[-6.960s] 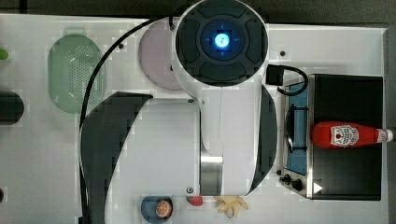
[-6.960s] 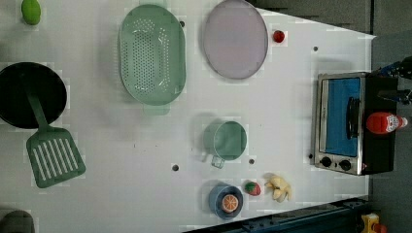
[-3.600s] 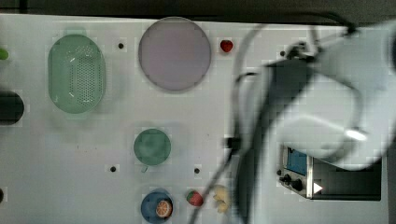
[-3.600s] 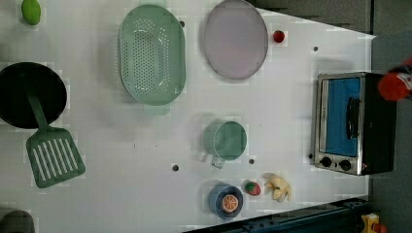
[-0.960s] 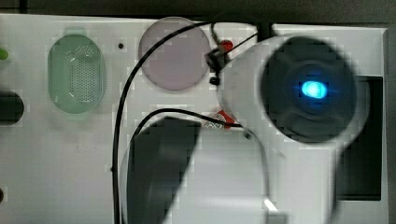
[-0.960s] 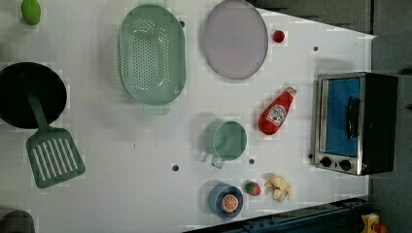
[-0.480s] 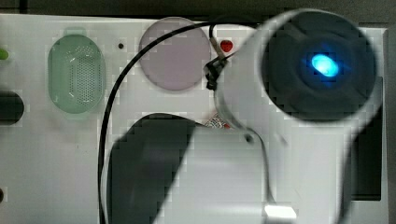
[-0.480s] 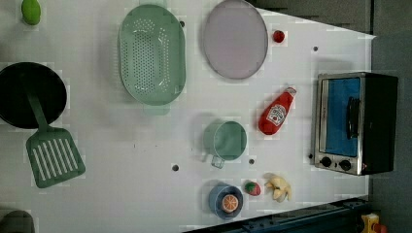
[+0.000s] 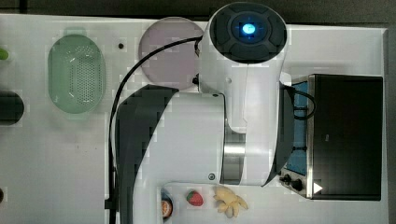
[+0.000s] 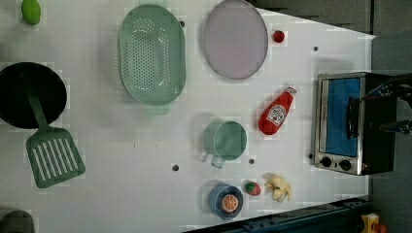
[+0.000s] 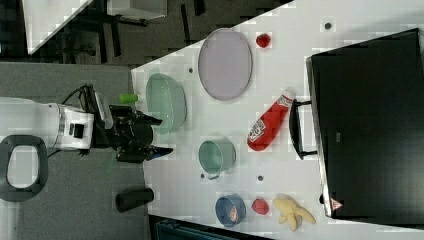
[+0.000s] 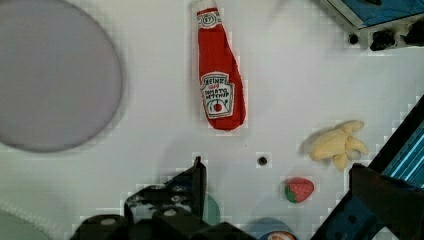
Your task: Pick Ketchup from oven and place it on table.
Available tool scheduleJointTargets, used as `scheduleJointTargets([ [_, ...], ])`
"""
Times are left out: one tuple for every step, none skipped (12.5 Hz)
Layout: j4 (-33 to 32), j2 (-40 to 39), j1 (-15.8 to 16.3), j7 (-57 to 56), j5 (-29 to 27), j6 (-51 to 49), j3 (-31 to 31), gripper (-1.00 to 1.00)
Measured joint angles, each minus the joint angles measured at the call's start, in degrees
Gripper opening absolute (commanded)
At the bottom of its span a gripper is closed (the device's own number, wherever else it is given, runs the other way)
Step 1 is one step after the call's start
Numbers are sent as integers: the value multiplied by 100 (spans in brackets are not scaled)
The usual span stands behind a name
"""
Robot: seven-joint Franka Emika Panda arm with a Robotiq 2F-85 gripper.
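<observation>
The Ketchup (image 10: 277, 111) is a red bottle with a white cap and label. It lies on its side on the white table (image 10: 121, 160), between the lilac plate (image 10: 235, 39) and the oven (image 10: 352, 124). It is also seen as Ketchup (image 11: 267, 122) in front of the oven (image 11: 370, 125), and as Ketchup (image 12: 218, 75) in the wrist view. My gripper (image 10: 391, 108) stands open and empty at the left view's right edge, apart from the bottle. The gripper (image 11: 151, 135) and gripper (image 12: 278, 167) hold nothing. The arm hides the bottle in the top view, beside the oven (image 9: 345, 135).
A green colander (image 10: 151, 53), a green cup (image 10: 226, 141), a blue bowl (image 10: 224, 200), a strawberry (image 10: 251, 188) and a yellow toy (image 10: 279, 187) lie on the table. A black pan (image 10: 29, 94) and a green spatula (image 10: 53, 158) sit at the left view's left.
In the top view the arm's head has swung toward the top view's upper left. The gripper's fingers have come into the left view's right edge. The Ketchup has not moved since it was put on the table.
</observation>
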State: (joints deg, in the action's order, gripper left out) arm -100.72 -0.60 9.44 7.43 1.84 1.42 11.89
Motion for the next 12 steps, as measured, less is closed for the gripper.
scheduleJointTargets([
  [17, 30, -15, 0, 9, 2, 14, 100],
  [118, 24, -51, 0, 7, 14, 17, 100],
  [201, 41, -94, 2, -15, -24, 5, 100],
  [207, 99, -108, 6, -10, -45, 15, 100],
  [207, 190, -125, 10, -10, -126, -1, 100],
  [196, 286, -115, 10, -57, -160, -3, 100],
  [224, 327, -94, 11, -42, -141, 16, 100],
  [201, 355, -29, 11, -29, -118, 101, 100],
  [173, 346, -104, 45, -108, -115, 72, 100],
  [179, 288, -112, 89, -165, -76, 101, 100],
  [168, 205, -135, 90, -165, 53, 128, 100],
  [173, 191, -198, 91, -161, 39, 61, 100],
])
